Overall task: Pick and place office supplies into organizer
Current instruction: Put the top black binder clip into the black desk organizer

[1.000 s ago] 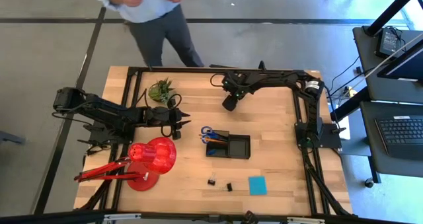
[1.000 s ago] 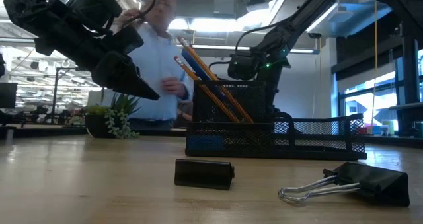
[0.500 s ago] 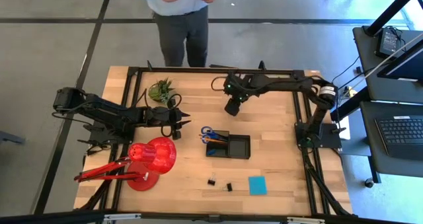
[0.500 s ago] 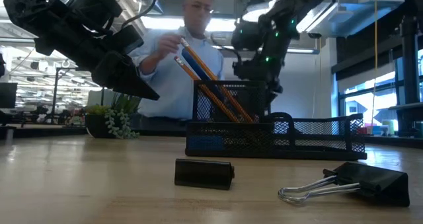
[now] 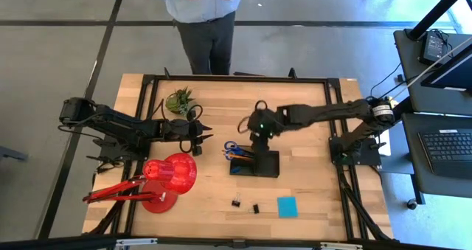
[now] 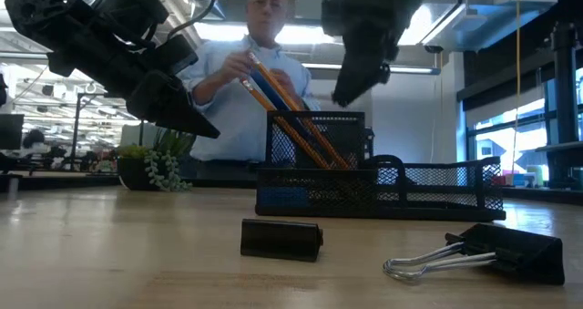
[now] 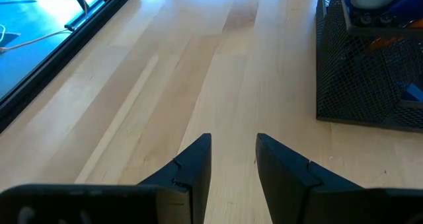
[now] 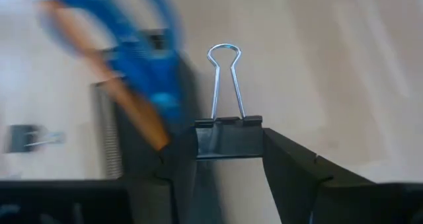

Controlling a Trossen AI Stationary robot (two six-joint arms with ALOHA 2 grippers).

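Right gripper (image 8: 225, 159) clamps small black binder clip w/ silver wire handles (image 8: 227, 133), black mesh organizer tray (image 5: 256, 163) just below it; left gripper (image 7: 233, 154), fingers apart, idles beside red lamp (image 5: 171, 175).

One camera looked straight down over the whole table (image 5: 310, 183); another sat level on its top. Both caught the organizer (image 5: 265, 164), which each wrist camera saw close.
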